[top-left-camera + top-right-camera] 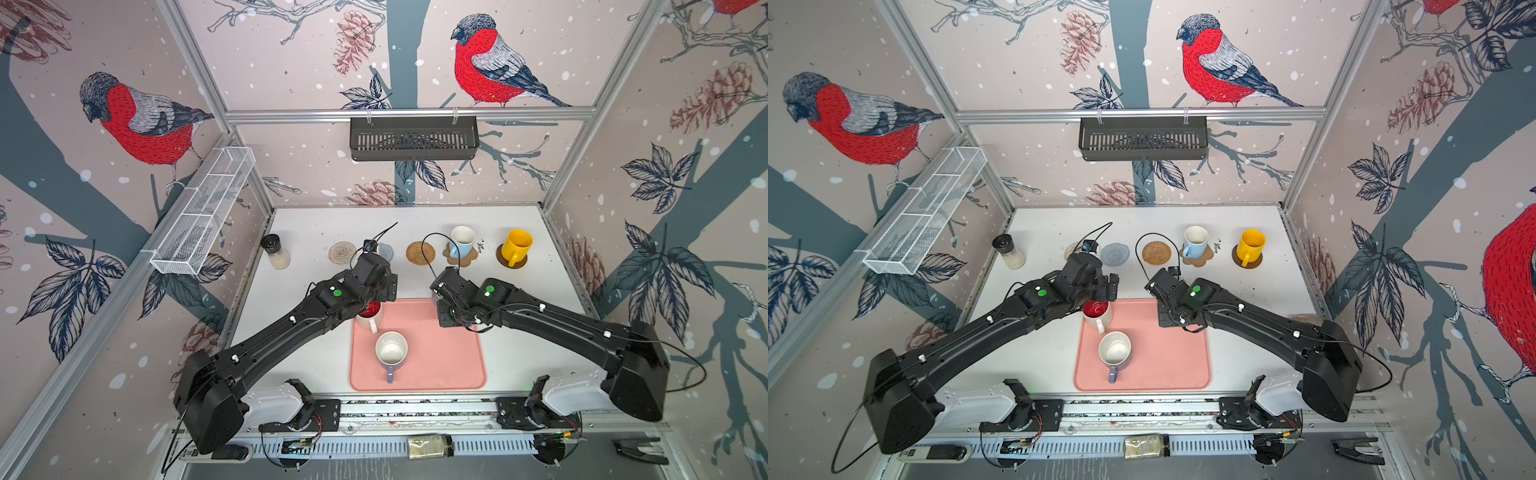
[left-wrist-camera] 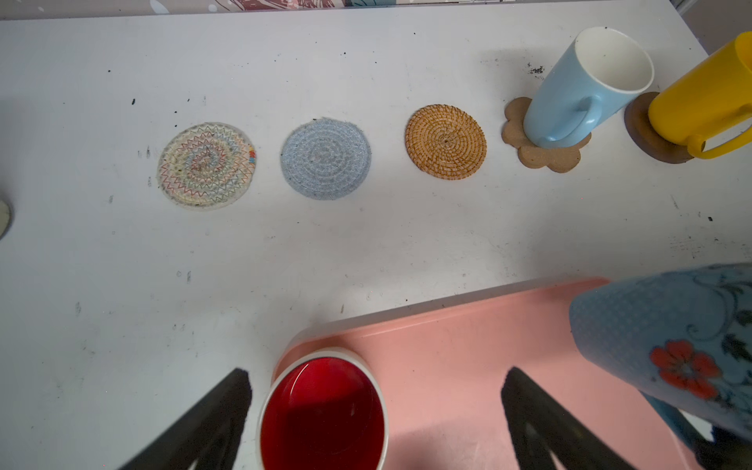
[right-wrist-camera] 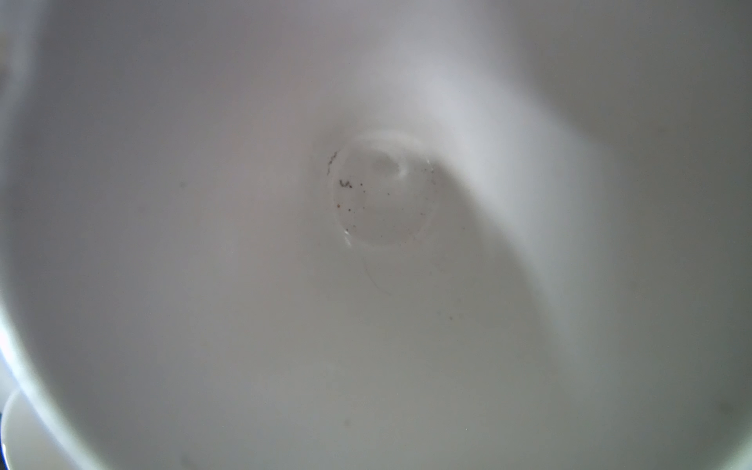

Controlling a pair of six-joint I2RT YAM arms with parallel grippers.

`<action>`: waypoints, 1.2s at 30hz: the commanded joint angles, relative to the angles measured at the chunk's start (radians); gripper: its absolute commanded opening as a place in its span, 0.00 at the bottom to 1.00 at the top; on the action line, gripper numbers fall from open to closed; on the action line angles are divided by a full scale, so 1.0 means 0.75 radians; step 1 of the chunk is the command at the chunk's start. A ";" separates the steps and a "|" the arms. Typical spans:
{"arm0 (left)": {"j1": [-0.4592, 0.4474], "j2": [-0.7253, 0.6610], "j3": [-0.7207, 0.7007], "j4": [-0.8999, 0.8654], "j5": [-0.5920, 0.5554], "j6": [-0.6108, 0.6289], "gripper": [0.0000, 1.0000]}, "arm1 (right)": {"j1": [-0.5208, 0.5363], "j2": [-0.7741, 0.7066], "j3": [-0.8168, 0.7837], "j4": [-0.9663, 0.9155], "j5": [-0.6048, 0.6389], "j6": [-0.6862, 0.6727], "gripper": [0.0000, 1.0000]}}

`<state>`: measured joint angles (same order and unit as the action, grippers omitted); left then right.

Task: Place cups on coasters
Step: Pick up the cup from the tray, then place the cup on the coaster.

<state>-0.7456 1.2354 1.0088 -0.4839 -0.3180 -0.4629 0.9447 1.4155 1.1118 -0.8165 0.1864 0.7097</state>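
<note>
The red-lined mug (image 2: 321, 415) on the pink tray (image 2: 447, 346) is flanked by the open left pincer (image 2: 377, 374); the floral blue mug (image 2: 671, 337) is clamped by the right pincer (image 1: 444, 309).

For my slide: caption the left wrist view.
Open jaws frame red-lined mug on pink tray; floral blue mug alongside; three coasters bare.

Top views: set high above the near edge of the table (image 1: 316, 232), looking steeply down toward the back wall (image 1: 316, 166); far enough off to take in both arms (image 1: 270, 332) and the whole pink tray (image 1: 436, 357).
Top views overlap: almost everything, shifted slightly sideways.
Left wrist view: low over the tray's far corner, facing the row of coasters (image 2: 325, 158); close, with its own fingers (image 2: 219, 415) in frame.
Right wrist view: very close, looking straight into the patterned blue mug (image 3: 382, 191); the white inside fills the frame.
Left wrist and top views share: coasters, tray, yellow mug (image 2: 700, 106).
</note>
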 commanded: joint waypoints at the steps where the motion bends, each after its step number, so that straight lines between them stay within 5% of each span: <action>1: 0.017 -0.023 -0.001 -0.027 0.000 0.029 0.97 | -0.050 0.047 0.079 0.037 0.048 -0.128 0.02; 17: 0.061 -0.080 -0.089 -0.045 0.019 0.036 0.97 | -0.292 0.472 0.544 0.040 0.017 -0.357 0.02; 36: 0.061 -0.146 -0.125 -0.056 -0.028 0.063 0.96 | -0.377 0.813 0.912 0.008 -0.057 -0.448 0.02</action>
<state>-0.7010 1.1244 0.9169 -0.5270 -0.3195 -0.4194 0.6670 2.0144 1.7790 -0.8341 0.1402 0.3889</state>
